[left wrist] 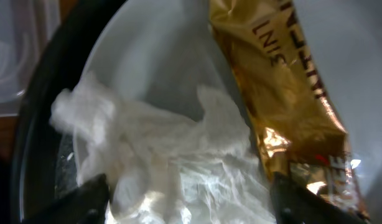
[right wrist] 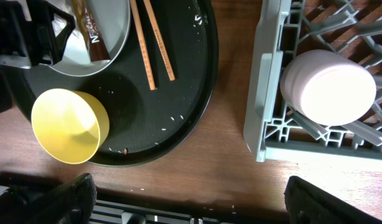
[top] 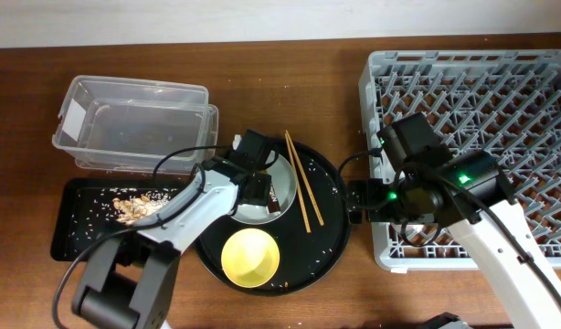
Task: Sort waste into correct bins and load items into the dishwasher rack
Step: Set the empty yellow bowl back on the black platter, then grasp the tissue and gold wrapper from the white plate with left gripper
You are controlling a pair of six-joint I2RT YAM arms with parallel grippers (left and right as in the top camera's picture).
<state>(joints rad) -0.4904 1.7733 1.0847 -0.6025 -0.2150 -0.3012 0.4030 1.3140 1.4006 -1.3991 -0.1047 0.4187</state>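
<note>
My left gripper [left wrist: 194,200] hangs low over the grey plate [left wrist: 153,43]. Its two fingers [left wrist: 82,199] stand wide apart, one at each side of the crumpled white tissue [left wrist: 160,149], and they grip nothing. The tissue lies on the plate. Touching its right edge lies the golden-brown wrapper [left wrist: 284,93], which has dark letters on it.

The plate sits on the round black tray [top: 331,219] in the middle of the worktop [top: 290,82]. On the same tray, on the side nearer to me, the yellow bowl [top: 250,257] stands upright. The pair of wooden chopsticks [top: 303,178] lies just beside the right edge of the plate, with the two sticks close together. Small white crumbs are scattered over the tray.

My right gripper [right wrist: 200,200] is also open, with its fingers far apart and nothing between them. It hovers above the strip of worktop between the round tray and the dishwasher rack [right wrist: 265,81]. The pink cup [right wrist: 328,87] lies in the near-left corner of the rack, with a round face turned up toward my wrist camera. I cannot tell if this face is the mouth or the base.

At my far left the clear tub [top: 134,123] stands at the back. The shallow black tray [top: 75,228] is just in front of it. The beige-brown food scraps [top: 139,206] lie in this tray, toward its right end, with rice-like crumbs around them.
</note>
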